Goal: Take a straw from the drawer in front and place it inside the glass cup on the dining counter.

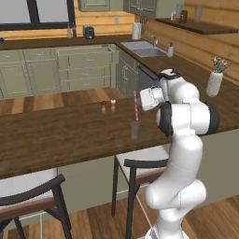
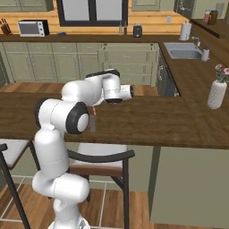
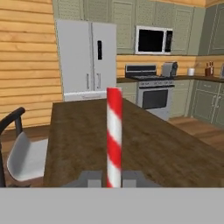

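Note:
My gripper (image 1: pixel 138 100) is shut on the straw (image 1: pixel 136 107), a thin red-and-white striped stick held upright. The straw's lower end hangs just at the rim of the glass cup (image 1: pixel 135 130), which stands on the dining counter (image 1: pixel 56 135). From the right base view my own arm hides most of the straw (image 2: pixel 94 111) but not the glass cup (image 2: pixel 92 123). In the hand view the straw (image 3: pixel 114 135) rises between the two fingertips (image 3: pixel 89 179) of the gripper (image 3: pixel 113 181). The drawer (image 1: pixel 87 55) stands pulled out across the kitchen.
Two small shakers (image 1: pixel 103 106) stand on the counter left of the cup. A white vase (image 1: pixel 214 83) with flowers is at the right end. Stools (image 1: pixel 140 164) sit under the counter's near edge, another stool (image 3: pixel 22 153) beside it.

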